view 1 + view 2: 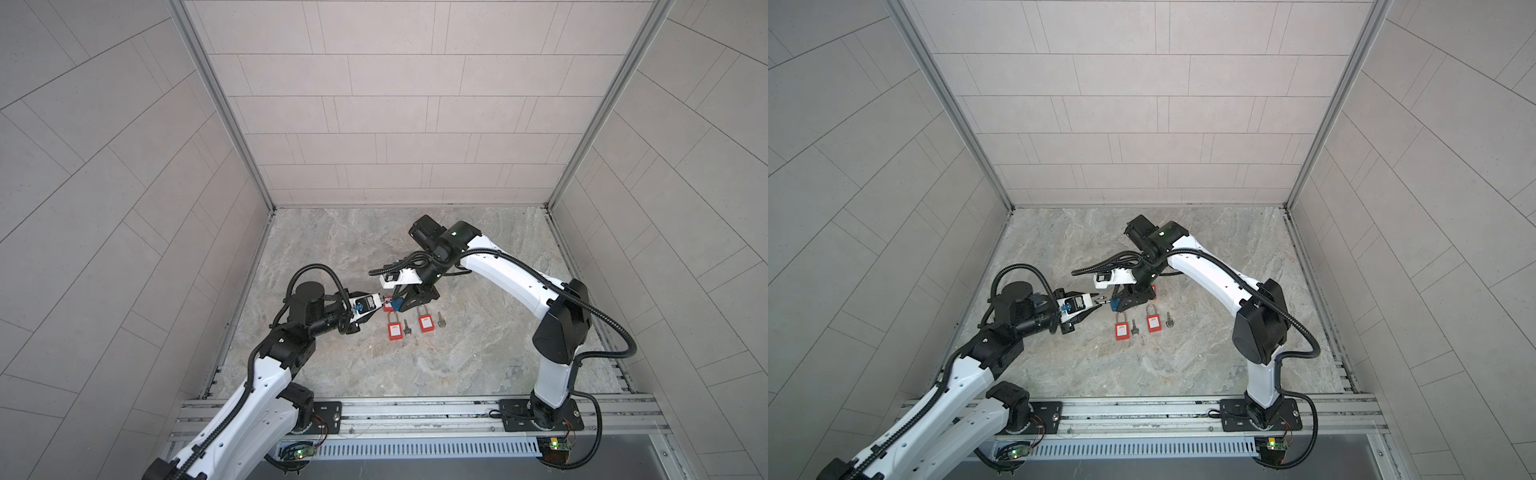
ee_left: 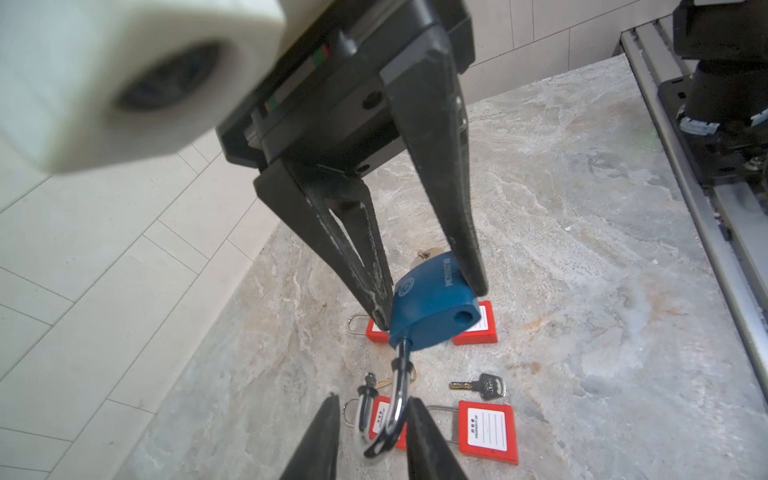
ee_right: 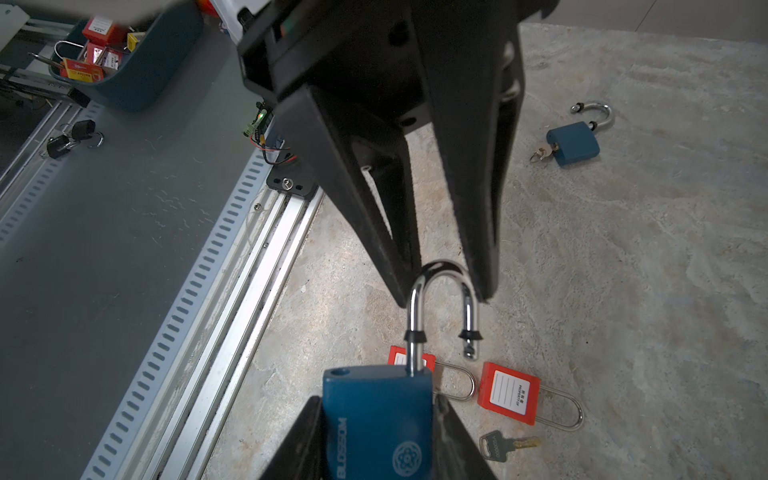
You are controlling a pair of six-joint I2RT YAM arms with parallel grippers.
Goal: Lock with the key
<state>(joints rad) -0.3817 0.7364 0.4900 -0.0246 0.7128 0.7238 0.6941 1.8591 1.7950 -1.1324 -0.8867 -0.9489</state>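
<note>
My right gripper is clamped across the body of the blue padlock, holding it in the air over the red padlocks on the tabletop, and my left gripper pinches the arch of its open shackle. It looks like solid metal, dense and rigid, so the broad body is my sure hold. The polished shackle is round and slick, so I would squeeze at the bend and press its free leg straight toward the empty hole.
</note>
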